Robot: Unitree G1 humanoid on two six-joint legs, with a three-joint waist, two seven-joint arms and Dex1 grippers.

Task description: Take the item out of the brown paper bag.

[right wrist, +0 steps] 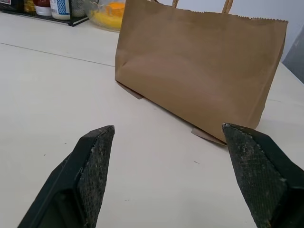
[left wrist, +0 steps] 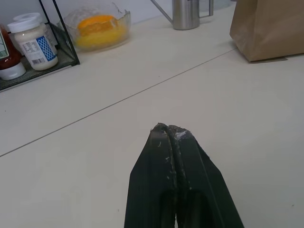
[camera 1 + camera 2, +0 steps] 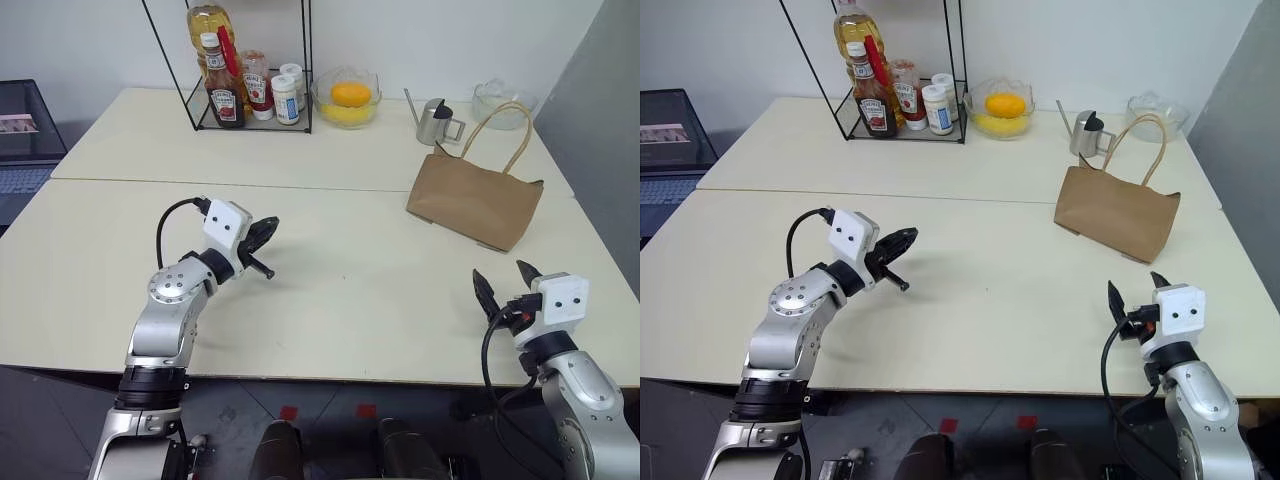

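Two grippers are hovering over the bench (image 3: pixel 330 290), both well apart from the brown paper bag (image 3: pixel 472 203), which is standing near the bench's far right edge with its looped handles up. I am keeping the left gripper (image 3: pixel 262 240) clenched with nothing between its jaws, out over the middle of the bench. The right gripper (image 3: pixel 505 287) is sitting at the near right edge with its jaws spread wide and released, facing the bag's broad side. I cannot see the item; I am assuming it is hidden inside the bag. I am judging the main risk to be the light bag tipping or sliding toward the metal pitcher (image 3: pixel 434 122) just behind it if I push without pinning it, or the jaws crumpling paper, snagging a handle, and missing the item.
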